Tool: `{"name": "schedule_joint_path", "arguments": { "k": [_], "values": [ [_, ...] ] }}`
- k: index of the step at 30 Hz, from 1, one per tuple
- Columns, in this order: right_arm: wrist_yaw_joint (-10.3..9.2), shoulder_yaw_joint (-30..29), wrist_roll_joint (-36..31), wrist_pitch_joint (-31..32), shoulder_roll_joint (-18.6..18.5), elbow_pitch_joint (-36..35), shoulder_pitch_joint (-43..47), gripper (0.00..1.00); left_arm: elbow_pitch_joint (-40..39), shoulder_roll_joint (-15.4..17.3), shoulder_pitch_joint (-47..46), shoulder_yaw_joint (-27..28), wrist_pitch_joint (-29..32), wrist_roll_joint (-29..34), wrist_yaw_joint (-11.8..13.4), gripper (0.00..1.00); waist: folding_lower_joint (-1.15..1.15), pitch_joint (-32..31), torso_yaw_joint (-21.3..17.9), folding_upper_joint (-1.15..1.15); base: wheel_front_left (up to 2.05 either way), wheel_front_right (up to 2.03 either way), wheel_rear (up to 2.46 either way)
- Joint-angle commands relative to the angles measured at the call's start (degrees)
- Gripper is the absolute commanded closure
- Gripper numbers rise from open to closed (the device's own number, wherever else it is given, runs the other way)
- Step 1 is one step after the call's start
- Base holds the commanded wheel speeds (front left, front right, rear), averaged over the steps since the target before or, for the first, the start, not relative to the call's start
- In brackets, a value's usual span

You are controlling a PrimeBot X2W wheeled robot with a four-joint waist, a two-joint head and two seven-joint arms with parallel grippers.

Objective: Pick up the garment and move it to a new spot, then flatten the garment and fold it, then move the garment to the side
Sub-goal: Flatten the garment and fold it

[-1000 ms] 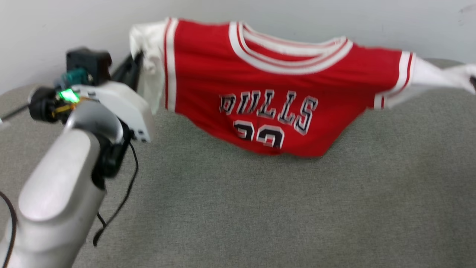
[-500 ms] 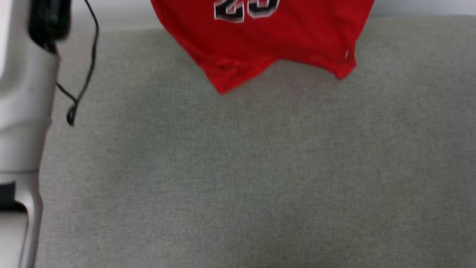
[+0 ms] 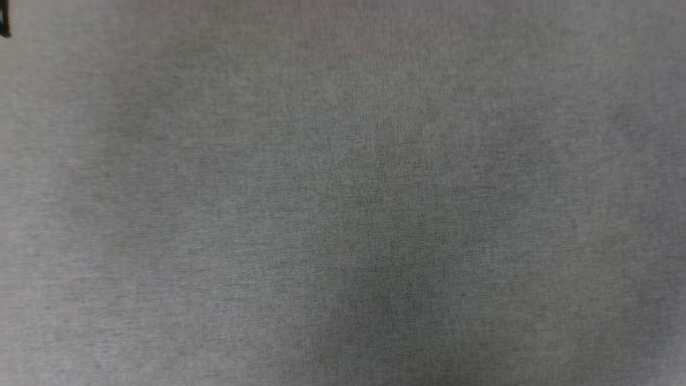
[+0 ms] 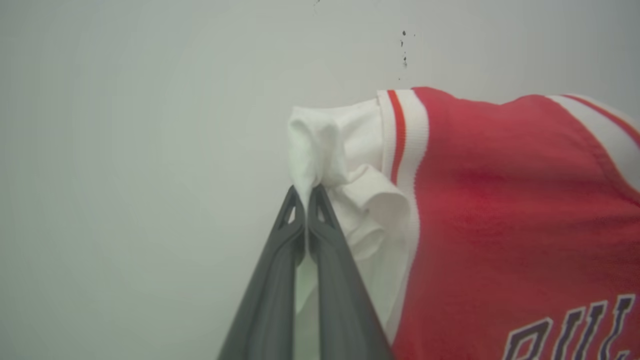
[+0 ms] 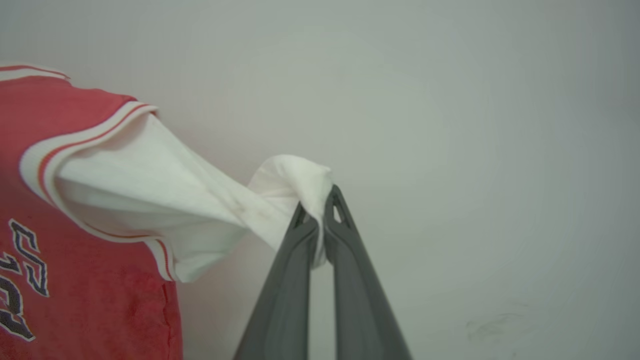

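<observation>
Both sleeves (image 4: pixel 345 130) are pinched: the left end effector (image 4: pixel 306 192) and right end effector (image 5: pixel 320 200), closed tight, hold the garment (image 4: pixel 500 210) up before a pale wall (image 4: pixel 125 150). It seems soft and light, easy to grip there.

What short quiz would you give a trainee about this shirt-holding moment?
1. True or false: the left gripper is shut on white fabric of the garment.
2. The garment's body is: A blue, B red, C green.
3. Fill in: the right gripper pinches a white ____.
Key: 1 true; 2 B; 3 sleeve.
</observation>
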Motion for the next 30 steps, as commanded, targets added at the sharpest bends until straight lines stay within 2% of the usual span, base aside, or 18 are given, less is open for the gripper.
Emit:
{"name": "schedule_joint_path", "arguments": {
  "k": [1, 9, 15, 21, 26, 30],
  "values": [
    [-0.10, 0.59, 0.34, -0.82, -0.25, 1.39, -1.23, 1.00, 0.96, 0.35, -0.73, 0.14, -0.76, 0.10, -0.22, 1.00, -0.01, 2.62, -0.71, 0.00, 0.00, 0.00, 0.00],
    [-0.10, 5.60, 2.99, -4.34, 0.83, 7.51, -3.94, 1.00, 5.18, -0.63, 0.56, 0.66, -3.12, -1.34, -1.12, 1.00, -0.01, 6.32, -0.84, 0.00, 0.00, 0.00, 0.00],
    [-0.10, 9.66, 5.30, -5.98, 1.47, 11.80, -3.10, 1.00, 8.10, -1.48, 4.01, 1.78, -4.56, -3.04, -2.16, 1.00, -0.01, 6.28, -0.72, 0.00, 0.00, 0.00, 0.00],
    [-0.10, 14.21, 8.98, -6.89, 0.87, 13.72, 1.51, 1.00, 8.97, -1.83, 11.25, 4.01, -5.32, -5.06, -3.74, 1.00, -0.01, 2.53, -0.41, 0.00, 0.00, 0.00, 0.00],
    [-0.10, 17.65, 12.23, -6.85, -0.39, 12.71, 8.32, 1.00, 5.75, -2.11, 19.81, 6.74, -5.41, -5.63, -4.26, 1.00, -0.01, -1.92, 0.22, 0.00, 0.00, 0.00, 0.00],
    [-0.10, 20.32, 15.68, -6.54, -1.90, 10.69, 17.81, 1.00, 0.88, -2.59, 32.03, 10.05, -5.44, -5.37, -4.06, 1.00, -0.01, -7.20, 0.79, 0.00, 0.00, 0.00, 0.00]
  ]
}}
